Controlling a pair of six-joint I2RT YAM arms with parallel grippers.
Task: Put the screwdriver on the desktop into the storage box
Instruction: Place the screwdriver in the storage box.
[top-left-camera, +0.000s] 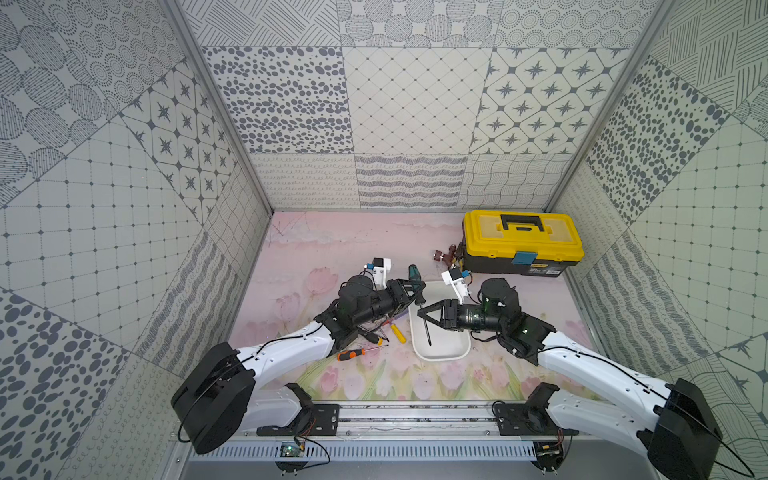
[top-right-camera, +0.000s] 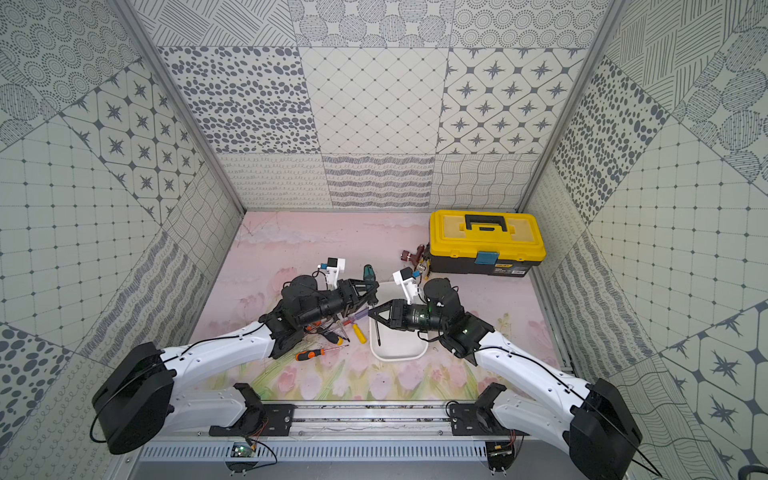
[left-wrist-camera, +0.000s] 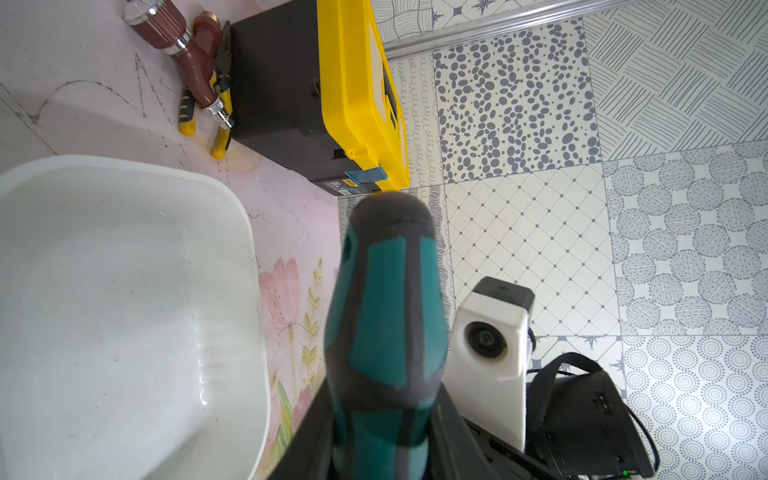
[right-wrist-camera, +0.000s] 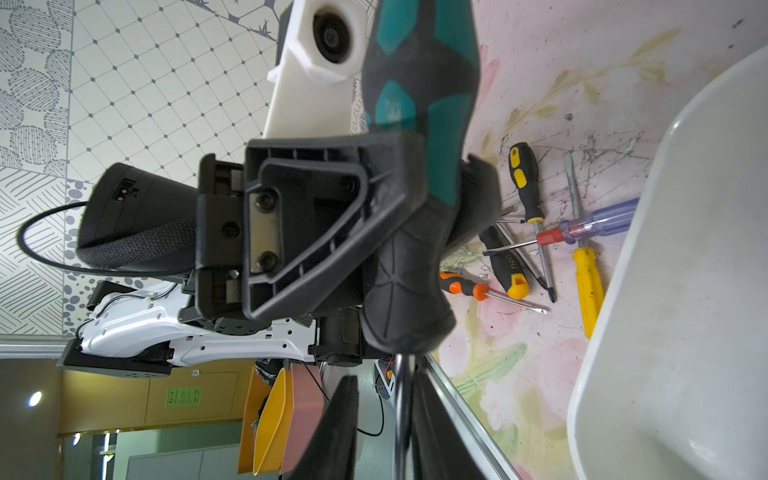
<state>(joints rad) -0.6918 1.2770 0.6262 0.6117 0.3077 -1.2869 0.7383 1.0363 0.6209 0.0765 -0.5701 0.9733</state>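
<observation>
Enclosing scratched tulip-print desktop (top-left-camera: 332, 249): grey-patterned walls (top-left-camera: 415, 104), three sides.

The white left arm (top-left-camera: 286, 349) and right arm (top-left-camera: 590, 365) angle inward, wrists level, tips almost meeting. The left end effector (top-left-camera: 417, 291) clamps the teal screwdriver (top-left-camera: 414, 272) by its handle. The right end effector (top-left-camera: 422, 313) brackets its shaft with jaws narrow, contact unclear.

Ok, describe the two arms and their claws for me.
Both the left arm and right arm have glossy white shells, bulky black round joints and a thin black cable along them. The left claw and right claw are black ribbed plastic triangles, each wrist topped by a white camera mount.
</observation>
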